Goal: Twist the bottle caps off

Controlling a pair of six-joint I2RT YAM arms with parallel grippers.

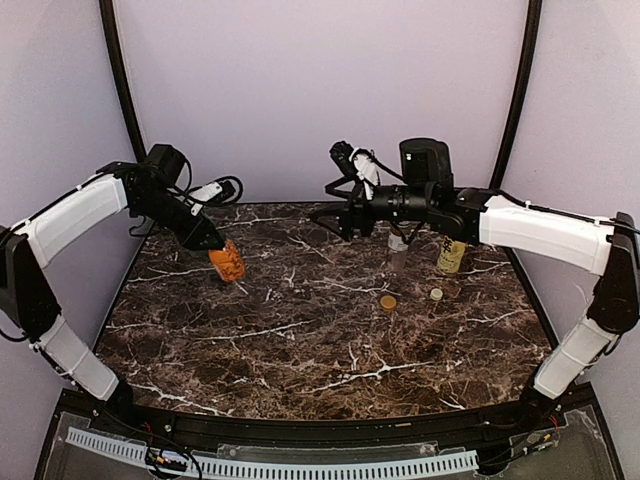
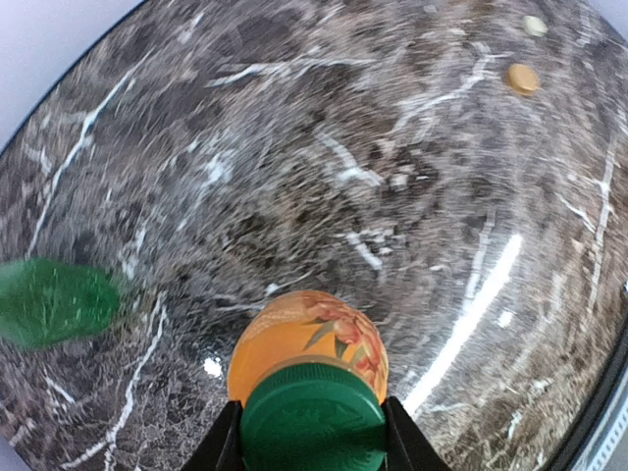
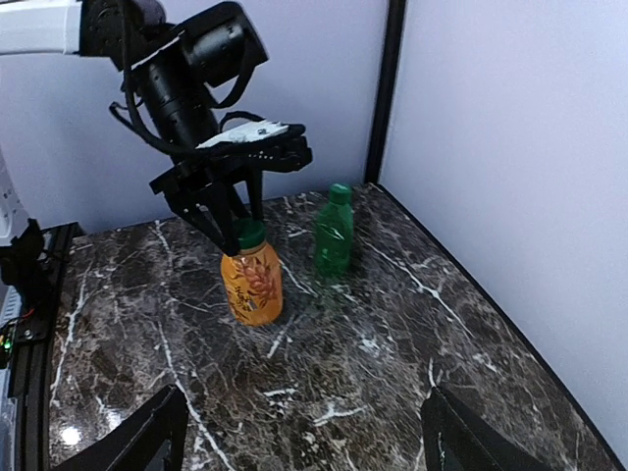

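**Operator:** What does my left hand have?

**Describer:** Your left hand is closed on the green cap of the orange juice bottle, with one finger pressed against each side of the cap. The bottle is held tilted above the bench, toward the far left.

**Operator:** And my right hand?

**Describer:** Your right hand is spread wide and holds nothing. It hangs above the middle of the bench, well apart from any bottle, and faces the left hand's work.

**Operator:** How far along am I?

**Describer:** About halfway, as I judge it. A golden-brown cap and a cream-white cap lie loose on the bench near each other. They are just in front of the short brown bottle and the yellow tea bottle. Your right arm covers those two bottle tops, so I cannot confirm that the necks are bare.

**Operator:** What is left?

**Describer:** Two caps. The one in your grip looks fully seated, so its turning appears not yet done. Just beside it, the slim green bottle wears the second green cap, and nothing touches it.
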